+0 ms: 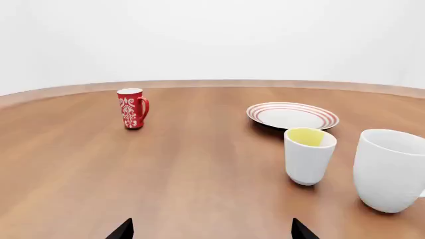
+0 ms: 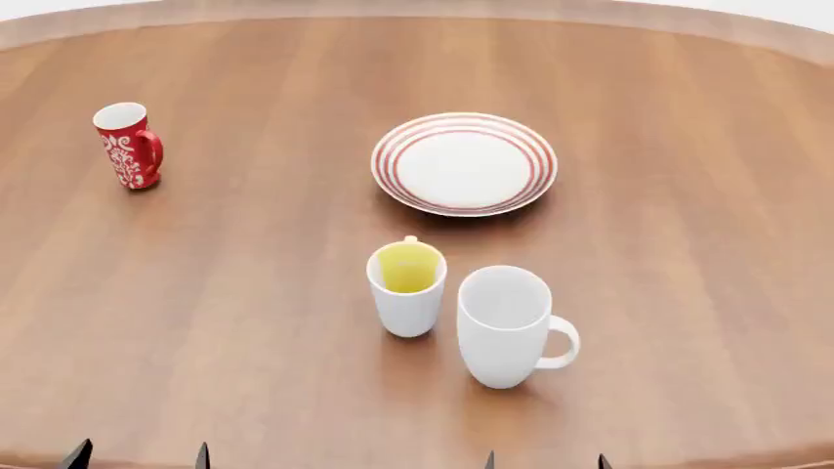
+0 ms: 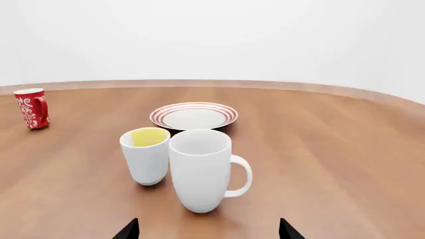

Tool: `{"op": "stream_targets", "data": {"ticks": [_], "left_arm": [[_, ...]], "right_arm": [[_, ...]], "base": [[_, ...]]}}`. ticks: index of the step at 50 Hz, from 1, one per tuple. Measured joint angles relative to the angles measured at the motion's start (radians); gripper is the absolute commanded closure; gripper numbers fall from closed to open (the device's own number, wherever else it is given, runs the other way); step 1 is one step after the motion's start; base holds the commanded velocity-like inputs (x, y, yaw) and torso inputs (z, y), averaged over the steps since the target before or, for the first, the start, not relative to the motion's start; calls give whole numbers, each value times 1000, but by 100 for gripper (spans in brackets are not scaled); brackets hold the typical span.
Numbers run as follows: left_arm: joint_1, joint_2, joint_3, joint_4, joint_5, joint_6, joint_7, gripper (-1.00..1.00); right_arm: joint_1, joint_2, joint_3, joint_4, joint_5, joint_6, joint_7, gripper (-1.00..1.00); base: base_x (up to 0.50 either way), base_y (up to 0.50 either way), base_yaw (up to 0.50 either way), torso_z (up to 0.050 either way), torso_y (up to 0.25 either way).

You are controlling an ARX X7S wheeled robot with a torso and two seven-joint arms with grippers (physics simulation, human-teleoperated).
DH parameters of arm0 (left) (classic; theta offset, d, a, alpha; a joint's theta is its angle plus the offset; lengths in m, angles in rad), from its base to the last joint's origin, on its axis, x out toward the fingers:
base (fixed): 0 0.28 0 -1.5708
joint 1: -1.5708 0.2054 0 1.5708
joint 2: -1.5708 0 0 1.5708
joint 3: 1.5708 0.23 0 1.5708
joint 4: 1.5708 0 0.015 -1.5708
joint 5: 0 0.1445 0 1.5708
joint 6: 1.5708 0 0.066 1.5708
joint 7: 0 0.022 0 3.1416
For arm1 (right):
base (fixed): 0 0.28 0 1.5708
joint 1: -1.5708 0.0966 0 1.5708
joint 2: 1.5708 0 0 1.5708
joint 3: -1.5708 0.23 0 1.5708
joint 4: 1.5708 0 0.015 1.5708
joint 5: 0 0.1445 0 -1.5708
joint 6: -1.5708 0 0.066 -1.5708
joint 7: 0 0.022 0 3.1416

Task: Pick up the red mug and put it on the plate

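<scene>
The red mug (image 2: 129, 146) with a white floral pattern stands upright at the table's far left, also seen in the left wrist view as the red mug (image 1: 133, 108) and in the right wrist view as the red mug (image 3: 32, 108). The plate (image 2: 464, 163), white with red rings, lies empty near the middle; it shows too as the plate (image 1: 293, 115) and the plate (image 3: 193, 115). My left gripper (image 2: 140, 456) and right gripper (image 2: 545, 461) sit at the near edge, both open and holding nothing, far from the red mug. Only black fingertips (image 1: 122, 230) (image 3: 129, 230) show.
A white mug with a yellow inside (image 2: 406, 289) and a larger plain white mug (image 2: 510, 325) stand close together in front of the plate, just ahead of my right gripper. The round wooden table (image 2: 234, 322) ends at a curved far rim.
</scene>
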Motion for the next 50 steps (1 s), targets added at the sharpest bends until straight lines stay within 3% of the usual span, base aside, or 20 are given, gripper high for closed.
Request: {"op": "stream_targets", "data": {"ticks": [19, 35, 50], "left_arm": [[-3, -45, 36, 62, -40, -70, -45, -100], [-137, -111, 23, 473, -154, -562, -59, -100], [-191, -138, 5, 586, -204, -707, -71, -100]], "right_arm": [[-23, 42, -43, -78, 32, 36, 55, -100], [127, 105, -40, -492, 100, 536, 79, -100], [248, 126, -9, -614, 128, 754, 122, -100]], "base": [[0, 0, 0, 0, 0], [0, 0, 0, 0, 0], [0, 0, 0, 0, 0]]}}
